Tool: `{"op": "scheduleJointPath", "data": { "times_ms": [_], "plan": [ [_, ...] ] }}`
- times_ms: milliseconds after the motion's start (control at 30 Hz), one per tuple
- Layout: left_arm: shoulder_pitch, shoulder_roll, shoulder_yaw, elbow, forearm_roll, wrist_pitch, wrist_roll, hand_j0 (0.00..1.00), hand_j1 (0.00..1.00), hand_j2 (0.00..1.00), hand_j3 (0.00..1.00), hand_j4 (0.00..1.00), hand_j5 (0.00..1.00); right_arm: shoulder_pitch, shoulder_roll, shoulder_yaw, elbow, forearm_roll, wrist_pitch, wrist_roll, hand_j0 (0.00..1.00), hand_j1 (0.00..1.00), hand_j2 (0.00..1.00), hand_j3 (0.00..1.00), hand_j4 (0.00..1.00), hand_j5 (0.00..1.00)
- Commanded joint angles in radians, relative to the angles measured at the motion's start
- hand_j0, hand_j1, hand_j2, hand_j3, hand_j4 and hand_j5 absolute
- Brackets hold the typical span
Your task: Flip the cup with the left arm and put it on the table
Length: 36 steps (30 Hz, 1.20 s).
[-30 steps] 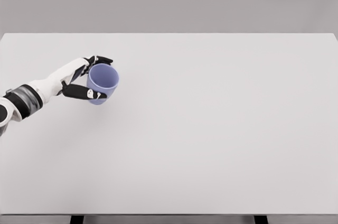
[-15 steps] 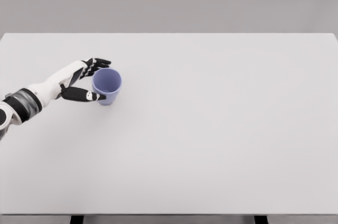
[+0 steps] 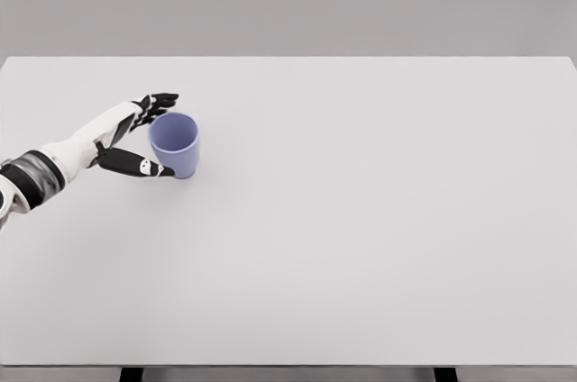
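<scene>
A lilac-blue cup (image 3: 177, 148) stands upright on the white table (image 3: 361, 220) at the left, its mouth facing up. My left hand (image 3: 150, 134) sits just to the cup's left, its arm coming in from the left edge. The fingers (image 3: 160, 100) are spread behind and above the rim, apart from it. The thumb (image 3: 137, 165) stretches along the table toward the cup's lower left side, its tip close to the wall. The hand holds nothing. The right arm is out of view.
The table's far edge (image 3: 288, 58) runs across the top and its front edge (image 3: 288, 365) lies along the bottom. Two dark table legs (image 3: 132, 374) show below the front edge.
The cup went from tilted in the hand's grasp to standing upright on the table. The fingers let go and spread, and the hand drew back a little to the left.
</scene>
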State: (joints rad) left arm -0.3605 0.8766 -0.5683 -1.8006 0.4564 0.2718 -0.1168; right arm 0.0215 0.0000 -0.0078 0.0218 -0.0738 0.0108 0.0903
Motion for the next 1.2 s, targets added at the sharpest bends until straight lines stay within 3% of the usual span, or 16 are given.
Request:
{"op": "scheduleJointPath", "data": {
  "times_ms": [0,900,1167],
  "plan": [
    [0.000,0.002,0.004,0.000,-0.001,-0.002,0.000,1.00,1.00,1.00,1.00,1.00,1.00,0.000,0.000,0.000,0.001,0.000,0.000,0.000,1.00,1.00,1.00,1.00,1.00,1.00],
    [0.005,0.042,0.027,0.000,-0.007,-0.002,0.000,1.00,1.00,1.00,1.00,1.00,1.00,0.000,0.000,0.000,0.001,0.000,0.000,0.000,1.00,1.00,1.00,1.00,1.00,1.00],
    [0.048,0.094,0.105,0.000,-0.008,-0.005,0.002,1.00,1.00,1.00,1.00,1.00,1.00,-0.002,0.000,0.000,0.000,0.000,0.000,0.000,1.00,1.00,1.00,1.00,1.00,1.00]
  ]
}}
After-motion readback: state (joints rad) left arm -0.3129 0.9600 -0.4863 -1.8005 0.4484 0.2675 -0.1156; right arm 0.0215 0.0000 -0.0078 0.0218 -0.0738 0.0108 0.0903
